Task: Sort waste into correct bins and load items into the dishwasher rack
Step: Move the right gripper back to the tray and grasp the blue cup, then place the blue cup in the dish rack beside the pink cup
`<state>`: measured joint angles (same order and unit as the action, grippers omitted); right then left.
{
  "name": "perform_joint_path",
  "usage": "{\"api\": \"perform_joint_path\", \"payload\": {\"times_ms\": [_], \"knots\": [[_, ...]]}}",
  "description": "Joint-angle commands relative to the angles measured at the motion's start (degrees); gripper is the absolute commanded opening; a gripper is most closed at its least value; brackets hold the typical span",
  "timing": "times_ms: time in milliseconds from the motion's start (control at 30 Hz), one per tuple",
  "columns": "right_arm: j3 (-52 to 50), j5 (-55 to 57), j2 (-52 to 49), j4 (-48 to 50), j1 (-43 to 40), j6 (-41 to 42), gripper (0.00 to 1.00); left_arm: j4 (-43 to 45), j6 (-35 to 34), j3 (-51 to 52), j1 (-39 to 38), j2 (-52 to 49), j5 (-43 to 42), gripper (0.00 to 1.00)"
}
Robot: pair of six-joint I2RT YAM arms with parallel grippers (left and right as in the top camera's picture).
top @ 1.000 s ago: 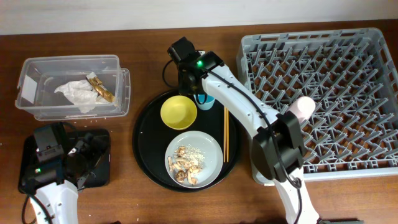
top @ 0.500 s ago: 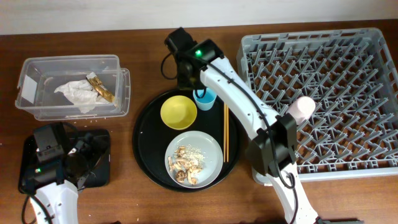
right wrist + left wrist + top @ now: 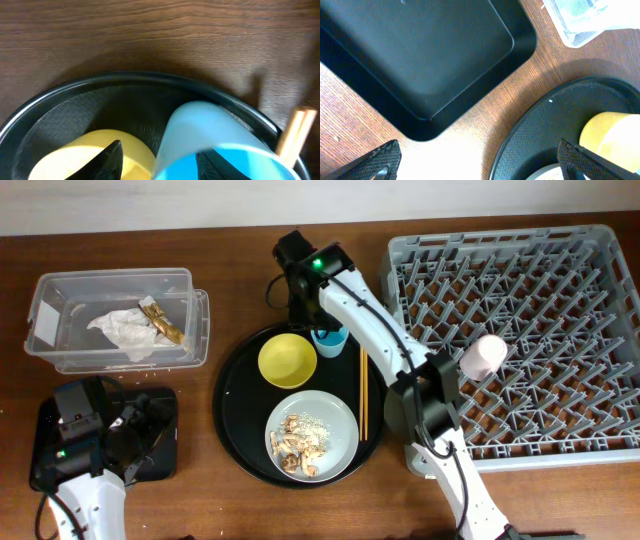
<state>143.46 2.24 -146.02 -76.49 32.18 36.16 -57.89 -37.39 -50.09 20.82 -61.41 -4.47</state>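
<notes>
Each arm is built from white moulded link shells joined by black joint housings. The right arm (image 3: 372,330) carries a lit green indicator (image 3: 320,263) on its black wrist block, with a black cable (image 3: 270,288) looped beside it. The left arm (image 3: 88,502) has a black housing with a smaller green lamp (image 3: 62,452). The left gripper (image 3: 479,152) has black, finely ribbed fingers (image 3: 380,161). The right gripper (image 3: 160,152) fingertips (image 3: 111,156) appear dark and tapered, but the close view is blurred.
</notes>
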Motion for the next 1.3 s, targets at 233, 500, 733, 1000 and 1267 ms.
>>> {"api": "perform_joint_path", "payload": {"times_ms": [233, 500, 733, 1000, 1267], "knots": [[3.21, -0.35, 3.65, -5.14, -0.63, 0.07, 0.04, -0.07, -0.57, 0.00, 0.35, 0.02, -0.22, 0.99], [9.03, -1.51, 21.59, -20.85, -15.96, -11.43, 0.04, -0.07, -0.57, 0.00, 0.35, 0.02, -0.22, 0.99], [-6.95, -17.31, 37.16, -20.85, -33.57, -25.42, 0.04, -0.07, -0.57, 0.00, 0.35, 0.02, -0.22, 0.99], [-39.32, -59.56, 41.42, -20.85, -45.68, -62.88, 0.04, -0.07, -0.57, 0.00, 0.35, 0.02, -0.22, 0.99], [-70.53, -77.88, 40.74, -9.55, -52.06, -73.85, 0.04, -0.07, -0.57, 0.00, 0.35, 0.02, -0.22, 0.99]]}}
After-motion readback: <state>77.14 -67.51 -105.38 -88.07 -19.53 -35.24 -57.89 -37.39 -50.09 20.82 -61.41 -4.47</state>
